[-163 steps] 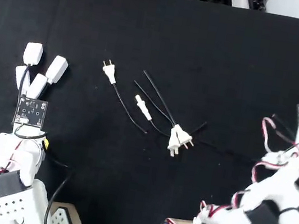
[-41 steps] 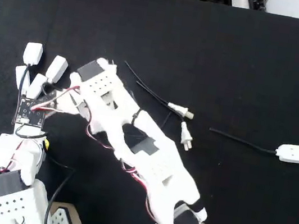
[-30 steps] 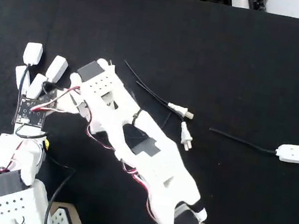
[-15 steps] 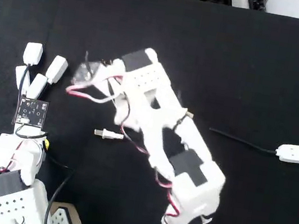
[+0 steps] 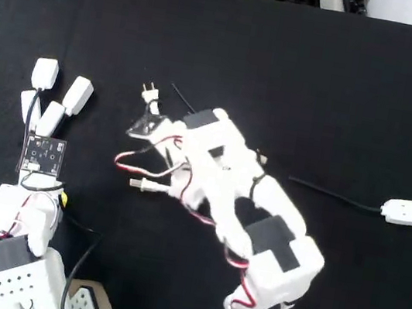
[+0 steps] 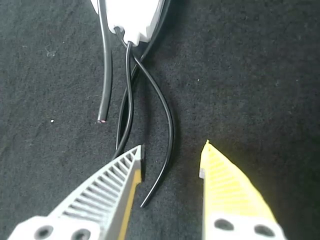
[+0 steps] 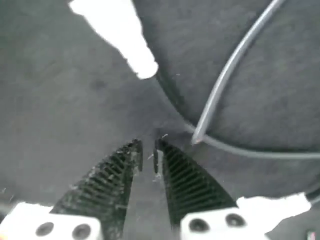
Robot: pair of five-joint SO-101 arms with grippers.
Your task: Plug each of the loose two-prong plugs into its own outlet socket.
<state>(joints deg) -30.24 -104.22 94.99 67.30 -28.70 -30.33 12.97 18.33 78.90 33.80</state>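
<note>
My right jaws (image 7: 147,150) are pressed almost together, pinching nothing; the plug (image 5: 150,98) lies just ahead toward the counter's far-left corner, roughly in line with them; my left jaws (image 6: 172,150) are spread over cables (image 6: 169,125) by the left-edge sockets (image 5: 46,73).

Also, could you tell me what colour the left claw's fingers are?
The left claw has one yellow finger and one white; the left wrist view shows it best.
</note>
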